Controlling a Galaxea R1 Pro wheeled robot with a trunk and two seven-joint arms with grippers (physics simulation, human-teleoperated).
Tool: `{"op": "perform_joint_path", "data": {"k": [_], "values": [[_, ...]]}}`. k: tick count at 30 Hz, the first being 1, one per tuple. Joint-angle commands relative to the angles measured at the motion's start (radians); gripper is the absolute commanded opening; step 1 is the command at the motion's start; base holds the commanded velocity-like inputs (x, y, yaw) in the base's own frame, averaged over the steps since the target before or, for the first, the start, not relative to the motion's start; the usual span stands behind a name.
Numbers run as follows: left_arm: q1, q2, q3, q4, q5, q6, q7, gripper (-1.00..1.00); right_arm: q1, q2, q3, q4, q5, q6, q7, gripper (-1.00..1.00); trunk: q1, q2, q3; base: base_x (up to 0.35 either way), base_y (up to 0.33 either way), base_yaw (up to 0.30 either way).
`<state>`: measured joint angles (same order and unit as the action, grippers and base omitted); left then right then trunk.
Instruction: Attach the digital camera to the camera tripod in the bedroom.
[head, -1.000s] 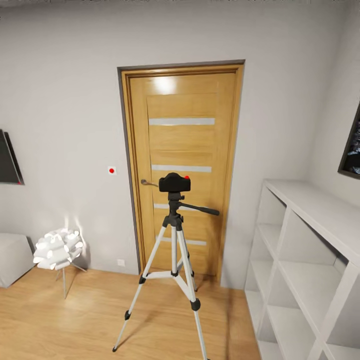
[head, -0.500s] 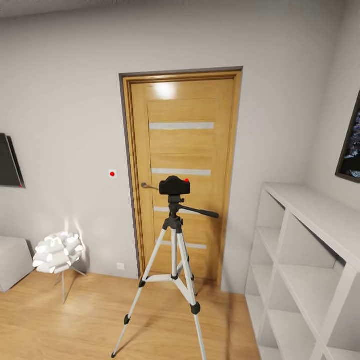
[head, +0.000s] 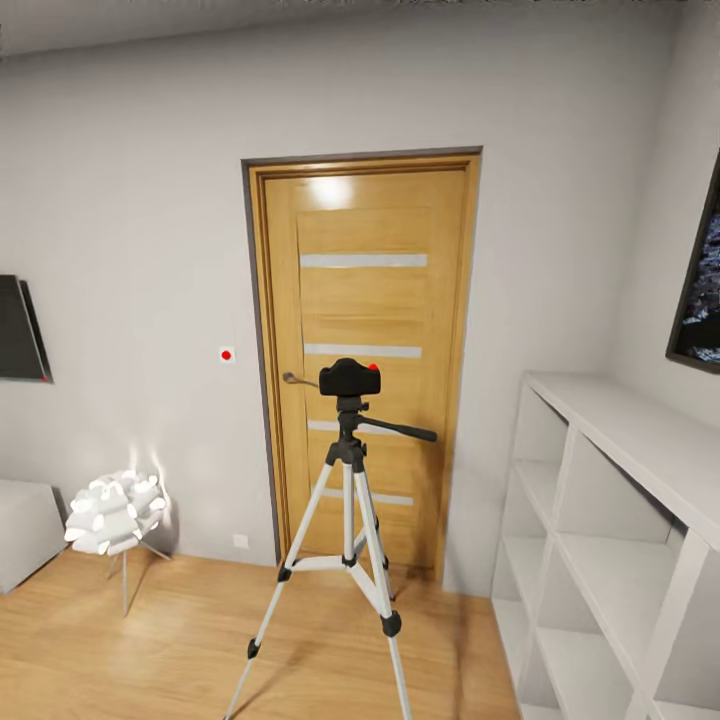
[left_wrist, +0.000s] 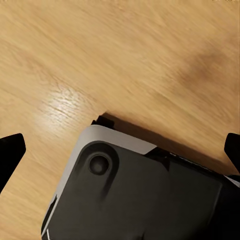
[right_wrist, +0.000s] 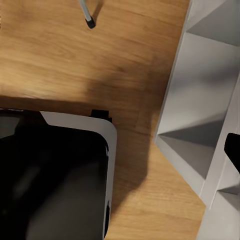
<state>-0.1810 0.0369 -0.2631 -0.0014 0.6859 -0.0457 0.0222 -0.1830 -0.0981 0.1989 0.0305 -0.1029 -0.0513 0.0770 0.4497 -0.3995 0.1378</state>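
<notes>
Going left to right with the door (head: 362, 360) as your landmark: the lamp (head: 112, 512) sits on the floor well to its left. Directly before the door stands the tripod (head: 348, 530), legs spread for balance, and your camera (head: 349, 378) already sits on its head, so the attaching looks done. Right of the door runs the shelving (head: 610, 520). Your left gripper (left_wrist: 120, 150) hangs with fingers spread wide and empty over the floor; the right gripper's fingers you cannot judge.
</notes>
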Motion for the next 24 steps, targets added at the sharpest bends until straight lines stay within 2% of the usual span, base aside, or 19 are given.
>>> {"op": "perform_joint_path", "data": {"k": [1,12,24], "values": [[0.000,0.000,-0.008,0.000,0.006,-0.002,0.002,1.00,-0.001,0.000,0.008,0.003,-0.011,-0.005,0.005,1.00,0.000,-0.001,0.001,0.000,0.000,0.000],[0.000,0.000,-0.008,0.000,0.005,-0.001,0.002,1.00,-0.001,0.000,0.008,0.003,-0.011,-0.005,0.006,1.00,0.000,-0.001,0.018,0.000,0.000,0.000],[0.000,0.002,-0.007,-0.002,0.005,-0.001,0.004,1.00,-0.001,-0.003,0.010,0.001,-0.007,-0.002,0.006,1.00,0.000,-0.001,0.021,0.000,0.000,0.000]]}}
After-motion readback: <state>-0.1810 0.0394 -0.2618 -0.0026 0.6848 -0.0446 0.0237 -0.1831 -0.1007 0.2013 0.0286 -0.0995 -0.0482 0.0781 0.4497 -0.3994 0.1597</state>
